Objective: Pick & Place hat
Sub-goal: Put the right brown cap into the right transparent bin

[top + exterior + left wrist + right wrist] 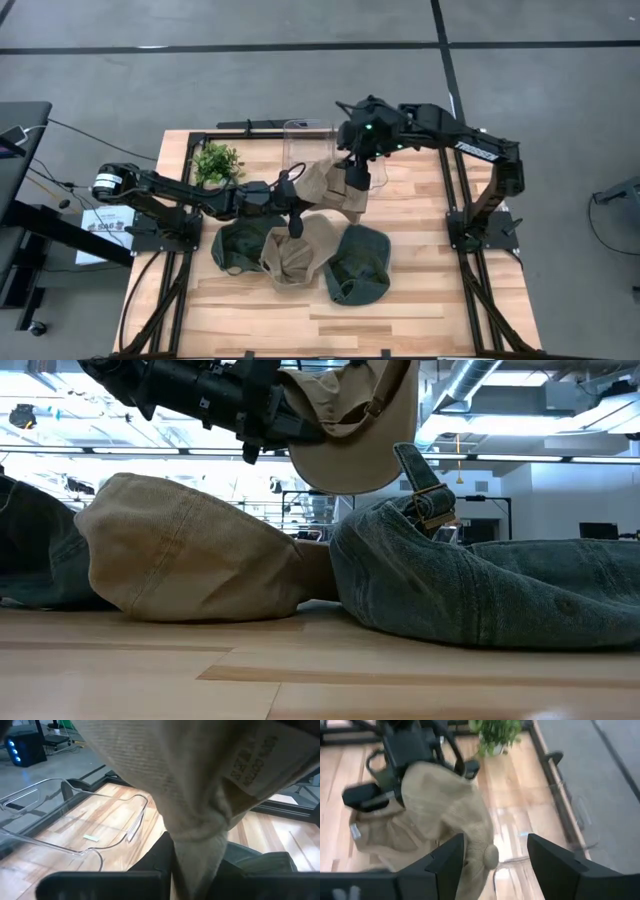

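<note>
I have the tan hat off the bench, hanging in the air near the clear bin at the back. My left tool is pinching the hat's fabric; in the left wrist view the cloth bunches tight between the fingers. My right tool is up against the other side of the hat with its fingers spread, and the right wrist view shows the crown sitting between them, not yet clamped.

My worry is the handover. If I let go on the left before the right closes firmly, the hat drops onto the pile below: another tan hat and two green hats. The grip on thin cloth could also slide, I judge, because the hat sags. The two arms are close together, so a careless move could knock them into each other or clip the bin's rim. The small plant stands near the left arm.
</note>
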Robot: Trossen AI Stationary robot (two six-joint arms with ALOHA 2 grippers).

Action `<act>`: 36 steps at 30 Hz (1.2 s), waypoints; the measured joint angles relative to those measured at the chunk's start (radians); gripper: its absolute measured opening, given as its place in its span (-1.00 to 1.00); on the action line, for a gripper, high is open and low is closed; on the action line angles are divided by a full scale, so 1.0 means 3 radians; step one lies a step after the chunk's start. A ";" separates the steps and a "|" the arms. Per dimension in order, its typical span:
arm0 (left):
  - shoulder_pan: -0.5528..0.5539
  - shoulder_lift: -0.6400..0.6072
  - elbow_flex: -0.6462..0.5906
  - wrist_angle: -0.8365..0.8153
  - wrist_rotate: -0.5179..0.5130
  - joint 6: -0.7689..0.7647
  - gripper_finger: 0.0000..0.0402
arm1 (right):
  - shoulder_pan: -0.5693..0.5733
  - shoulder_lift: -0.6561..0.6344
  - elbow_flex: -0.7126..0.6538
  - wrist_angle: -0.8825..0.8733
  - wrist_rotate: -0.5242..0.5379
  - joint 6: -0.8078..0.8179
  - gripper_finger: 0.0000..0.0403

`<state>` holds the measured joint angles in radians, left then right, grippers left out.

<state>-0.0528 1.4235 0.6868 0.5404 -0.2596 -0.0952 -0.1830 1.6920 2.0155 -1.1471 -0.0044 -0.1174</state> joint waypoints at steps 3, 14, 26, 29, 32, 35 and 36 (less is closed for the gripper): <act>0.0000 0.0000 0.0000 -0.0007 -0.0001 0.0005 -0.90 | 0.0007 0.0049 0.0004 -0.0061 -0.0001 -0.0023 0.10; 0.0000 0.0000 0.0000 -0.0007 -0.0003 0.0011 -0.89 | 0.0043 0.0051 0.0004 -0.0132 0.0175 -0.0140 -0.19; 0.0003 0.0000 0.0000 0.0015 -0.0017 0.0010 -0.88 | -0.0006 -0.0006 0.0003 -0.0074 0.0393 -0.0137 -0.89; 0.0003 0.0000 0.0000 0.0018 -0.0015 0.0010 -0.88 | -0.0002 -0.0031 0.0003 -0.0078 0.0385 -0.0156 -0.92; 0.0003 0.0000 0.0000 0.0015 -0.0014 0.0011 -0.87 | 0.0009 -0.0041 0.0003 -0.0099 0.0385 -0.0136 -0.92; 0.0003 0.0000 0.0000 0.0009 -0.0004 0.0025 -0.84 | 0.0048 -0.0048 0.0003 -0.0100 0.0388 -0.0141 -0.92; 0.0001 0.0000 0.0000 0.0002 -0.0003 0.0026 -0.83 | 0.0060 -0.0048 0.0003 -0.0100 0.0387 -0.0140 -0.92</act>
<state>-0.0525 1.4235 0.6868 0.5412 -0.2604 -0.0874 -0.1649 1.6775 2.0163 -1.1770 0.1116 -0.1594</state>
